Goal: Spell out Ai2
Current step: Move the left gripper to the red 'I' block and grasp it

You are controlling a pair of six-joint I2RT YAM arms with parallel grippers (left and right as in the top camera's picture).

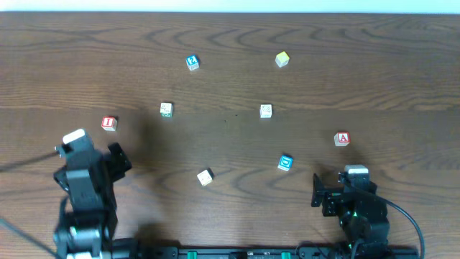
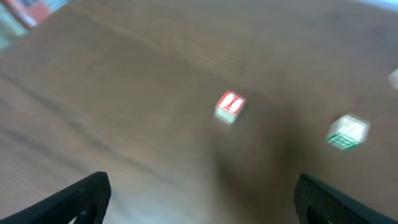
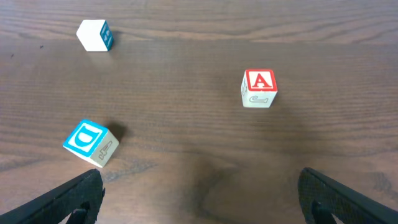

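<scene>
A red-framed "I" block (image 1: 108, 123) lies at the left of the table and shows blurred in the left wrist view (image 2: 231, 106). A red "A" block (image 1: 342, 139) lies at the right and shows in the right wrist view (image 3: 259, 88). A blue block (image 1: 192, 62) lies at the back; I cannot read its face. My left gripper (image 1: 118, 160) (image 2: 202, 199) is open and empty, a little nearer than the "I" block. My right gripper (image 1: 320, 194) (image 3: 199, 199) is open and empty, nearer than the "A" block and to its left.
A blue "D" block (image 1: 285, 162) (image 3: 90, 143) lies left of my right gripper. A green-marked block (image 1: 166, 109) (image 2: 347, 132), a white block (image 1: 265, 111) (image 3: 94, 34), a yellow block (image 1: 282, 59) and a pale block (image 1: 205, 177) are scattered on the wooden table (image 1: 374, 79).
</scene>
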